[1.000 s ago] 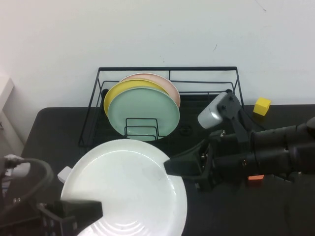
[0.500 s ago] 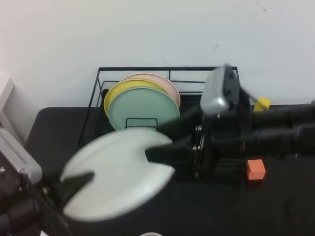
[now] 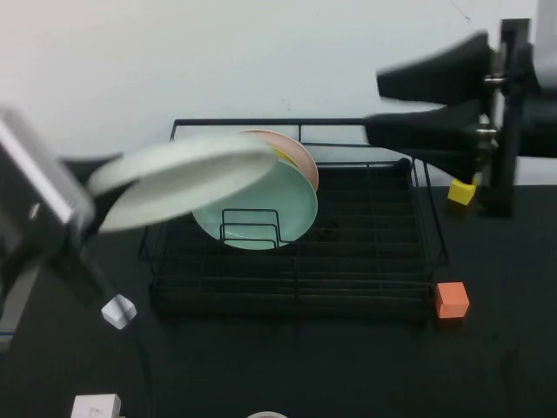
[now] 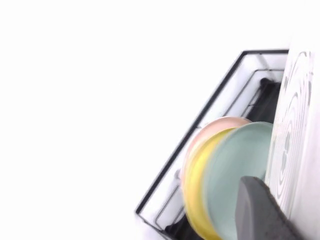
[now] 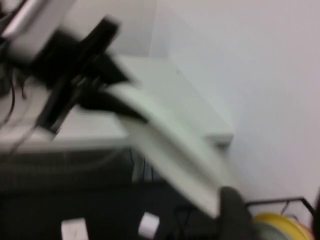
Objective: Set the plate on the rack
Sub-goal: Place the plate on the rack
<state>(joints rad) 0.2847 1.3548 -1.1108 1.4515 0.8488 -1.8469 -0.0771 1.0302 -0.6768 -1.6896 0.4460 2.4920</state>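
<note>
The white plate [image 3: 183,178] hangs tilted in the air over the left end of the black wire rack [image 3: 348,287]. My left gripper [image 3: 97,193] is shut on the plate's left rim. In the left wrist view one dark finger [image 4: 257,212] presses on the ridged plate [image 4: 295,125]. My right gripper [image 3: 379,106] is open and empty, high at the right above the rack's back right corner, apart from the plate. In the right wrist view the plate [image 5: 165,145] is a blur.
A mint green plate [image 3: 261,213], a yellow plate [image 4: 197,185] and a pink plate [image 3: 298,152] stand in the rack's left half. A yellow cube [image 3: 463,189], an orange cube [image 3: 452,300], a small white cube [image 3: 119,311] and a white block [image 3: 96,407] lie on the black table.
My left gripper has lifted the plate from low at the table's front up and back over the rack's left end. My right gripper has left the plate and moved up and to the right.
</note>
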